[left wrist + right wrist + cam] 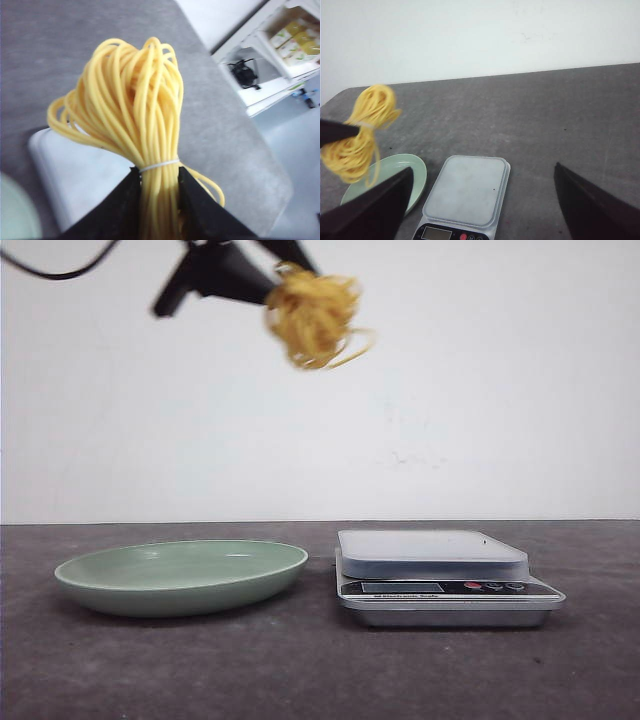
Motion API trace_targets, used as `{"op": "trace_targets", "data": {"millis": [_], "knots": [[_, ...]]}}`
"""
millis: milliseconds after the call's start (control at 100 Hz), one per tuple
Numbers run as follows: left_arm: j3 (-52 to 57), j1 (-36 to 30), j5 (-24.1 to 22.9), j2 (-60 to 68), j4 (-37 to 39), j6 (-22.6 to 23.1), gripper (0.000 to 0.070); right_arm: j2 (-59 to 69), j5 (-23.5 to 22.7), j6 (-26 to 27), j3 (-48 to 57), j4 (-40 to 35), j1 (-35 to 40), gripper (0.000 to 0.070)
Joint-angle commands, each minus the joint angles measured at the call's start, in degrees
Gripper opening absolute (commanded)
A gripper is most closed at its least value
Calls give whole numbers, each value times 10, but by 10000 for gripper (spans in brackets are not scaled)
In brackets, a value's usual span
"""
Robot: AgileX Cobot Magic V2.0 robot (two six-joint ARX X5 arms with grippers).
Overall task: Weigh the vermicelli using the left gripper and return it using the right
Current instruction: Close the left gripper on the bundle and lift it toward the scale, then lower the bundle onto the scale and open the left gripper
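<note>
Note that the bundle of yellow vermicelli strands (312, 316), tied with a thin white band, hangs in the air high above the dark grey counter (300, 670), roughly over the gap between the dish and the scale in the front view. The left gripper (158, 192) holds it: its black fingers (192, 205) pinch the bundle just below the white band, and the looped strands fan out beyond the tips. In the left wrist view you see the white weighing platform directly behind the bundle, far below it. The silver digital kitchen scale with a pale rectangular platform (432, 552) sits on the counter right of centre, its display and small buttons facing the front camera; the platform carries nothing. Just beside it on the left, apart from it, rests the shallow pale green ceramic plate (182, 576), which holds nothing. Observe the right gripper (482, 200): its two black tapered fingers (590, 205) are spread wide in a V and grip nothing, held above the counter on the near side of the scale. A plain white wall (500, 390) stands behind the counter.
</note>
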Motion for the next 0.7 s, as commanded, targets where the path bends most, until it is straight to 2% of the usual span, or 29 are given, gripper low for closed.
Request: {"op": "trace_targets", "data": {"millis": [0,260,370,690], "knots": [[38,-14,3,36,9,-7,13,3,-2,-5,10,4,1,568],[148,-46,3,174,6,-29,12,3,-2,-4,10,3,1,568],[155,-47,3,209,6,-43,12,3,-2,-3,10,3,1,568],[155,-47,7,294,-11,-43,12,3,-3,-4,10,-1,1,568]]}}
